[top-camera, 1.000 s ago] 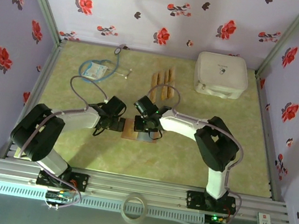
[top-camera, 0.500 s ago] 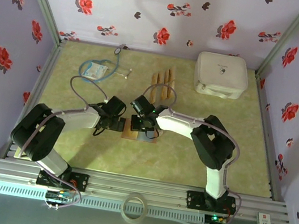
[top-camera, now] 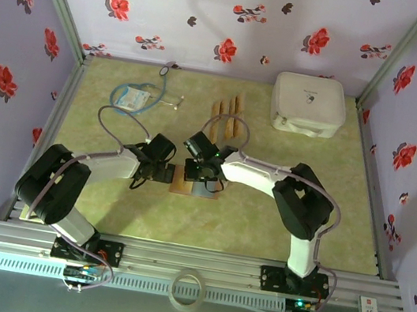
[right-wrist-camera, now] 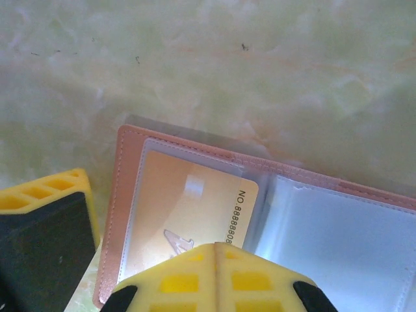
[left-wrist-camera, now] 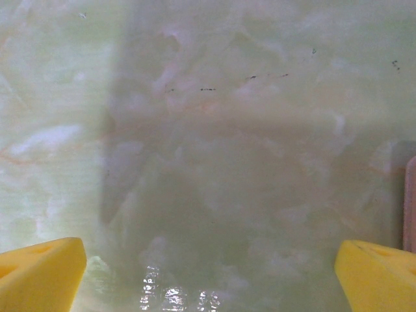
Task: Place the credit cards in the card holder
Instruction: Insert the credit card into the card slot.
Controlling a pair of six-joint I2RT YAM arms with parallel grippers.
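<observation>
Seen from above, the card holder (top-camera: pixel 181 185) lies open on the worktop (top-camera: pixel 262 221). The right end effector (top-camera: pixel 196 173) is directly over it and the left end effector (top-camera: pixel 165 173) is just beside its left edge. The long wooden pieces (top-camera: pixel 227 117) sit well beyond the card holder, toward the back wall.

In the left wrist view, the fingertips (left-wrist-camera: pixel 39 273) stand spread wide over bare worktop with nothing between them. The card holder is a sliver off to their right, so this arm looks placed to brace that edge.

In the right wrist view, the fingers (right-wrist-camera: pixel 214 273) are pressed together, low over the card holder's near side. A gold card (right-wrist-camera: pixel 188 208) lies in the clear left pocket. Whether the fingers pinch its near edge is hidden. Seating it probably wants a flat, gentle push along the pocket — too steep and the card holder may skid.
</observation>
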